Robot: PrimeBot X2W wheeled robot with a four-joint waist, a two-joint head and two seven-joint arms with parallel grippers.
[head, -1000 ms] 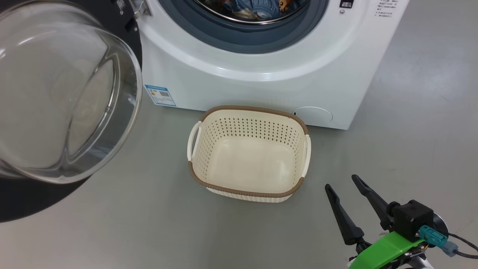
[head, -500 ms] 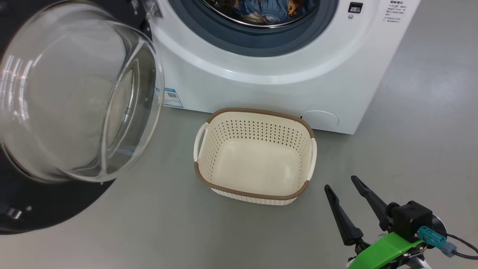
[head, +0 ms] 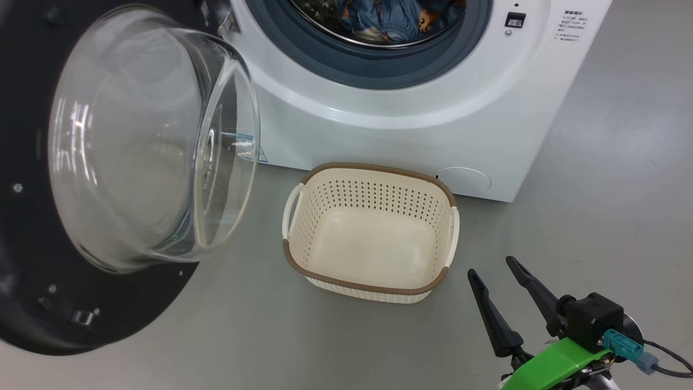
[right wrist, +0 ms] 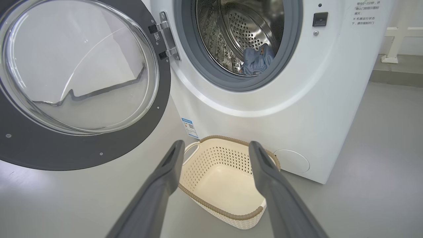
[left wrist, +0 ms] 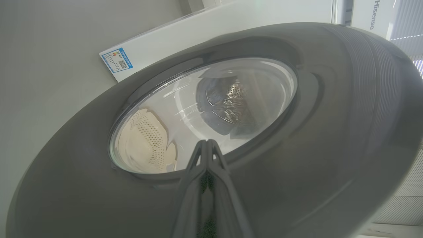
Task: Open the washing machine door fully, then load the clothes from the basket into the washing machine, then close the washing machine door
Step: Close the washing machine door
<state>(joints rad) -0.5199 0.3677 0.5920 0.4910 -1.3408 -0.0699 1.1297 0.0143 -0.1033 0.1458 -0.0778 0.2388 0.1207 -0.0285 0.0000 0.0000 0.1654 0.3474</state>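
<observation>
Left gripper (left wrist: 206, 145): fingers pressed together, nothing between them, tips at the black outer rim of the washing machine door (head: 108, 303), just below the glass.
Right gripper (head: 490, 265): fingers spread, empty, low over the floor's near right.
Change: door has swung further toward the opening than a second ago; in the head view its dome now overlaps the blue label (right wrist: 190, 127).
Contents: clothes (head: 390, 16) in the drum; basket (head: 373, 286) empty on the floor before the washing machine (head: 379, 141).
Judgement: loading done, closing under way.
</observation>
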